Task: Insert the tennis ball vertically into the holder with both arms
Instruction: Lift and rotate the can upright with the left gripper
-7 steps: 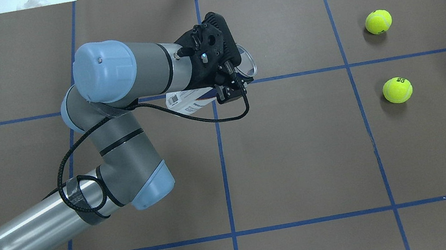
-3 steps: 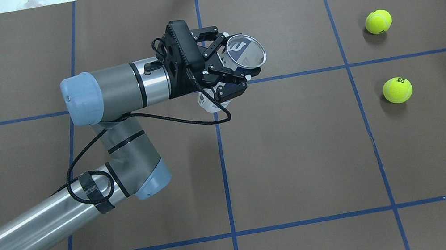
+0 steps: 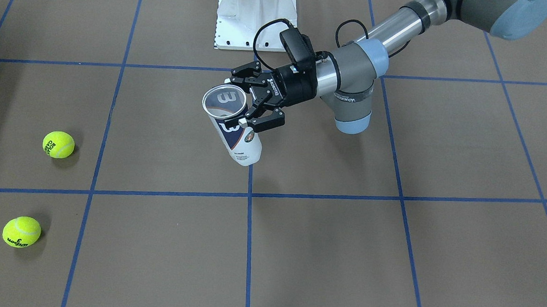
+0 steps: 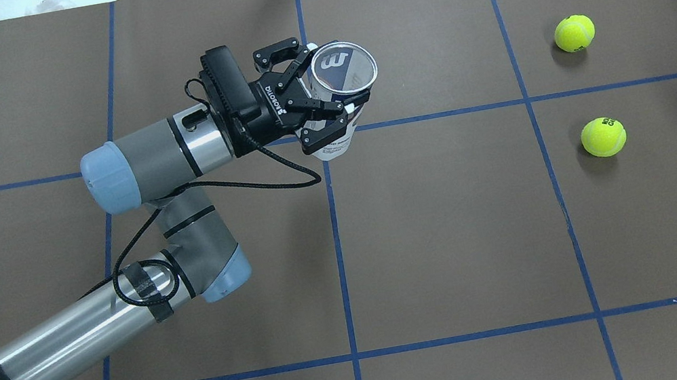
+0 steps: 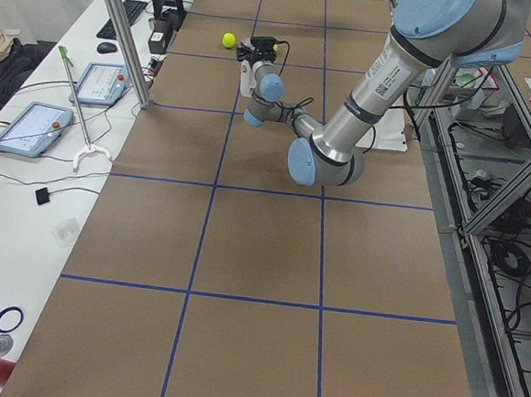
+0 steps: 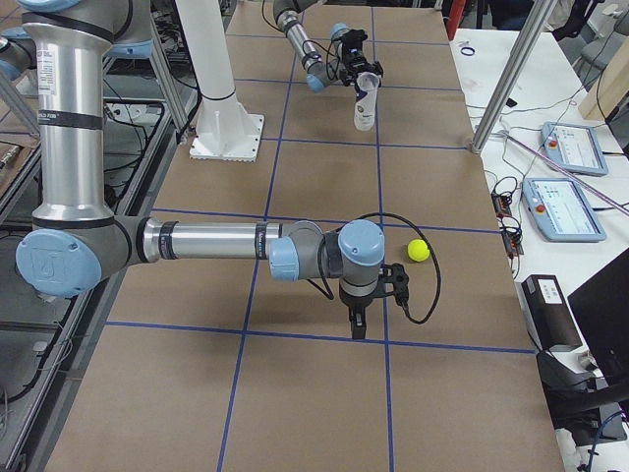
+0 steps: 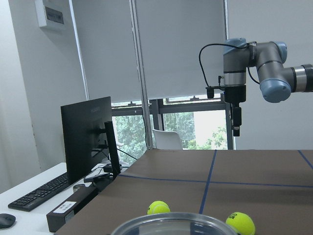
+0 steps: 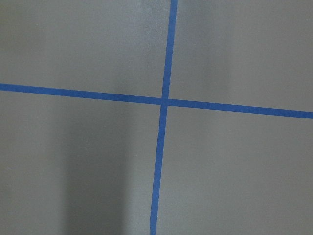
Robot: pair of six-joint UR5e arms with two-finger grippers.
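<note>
My left gripper (image 4: 329,92) is shut on the holder (image 4: 334,141), a clear can with a white and navy label. It grips the can just under the metal rim (image 4: 344,67). The can stands nearly upright with its open mouth up, and it also shows in the front view (image 3: 239,140). Its bottom is well above the table. Two yellow tennis balls (image 4: 574,33) (image 4: 603,137) lie on the table to the right. My right gripper (image 6: 360,329) points down over the table away from the balls. I cannot tell whether it is open or shut.
The white pedestal base (image 3: 255,17) stands at the robot's side of the table. Blue tape lines (image 4: 337,245) cross the brown table cover. Monitors, tablets and cables sit on benches beyond the table's far edge (image 6: 565,147).
My left wrist has rotated and swung the holder from lying tilted under the gripper to upright with its mouth up. The gripper shifted slightly left. The balls have not moved.
</note>
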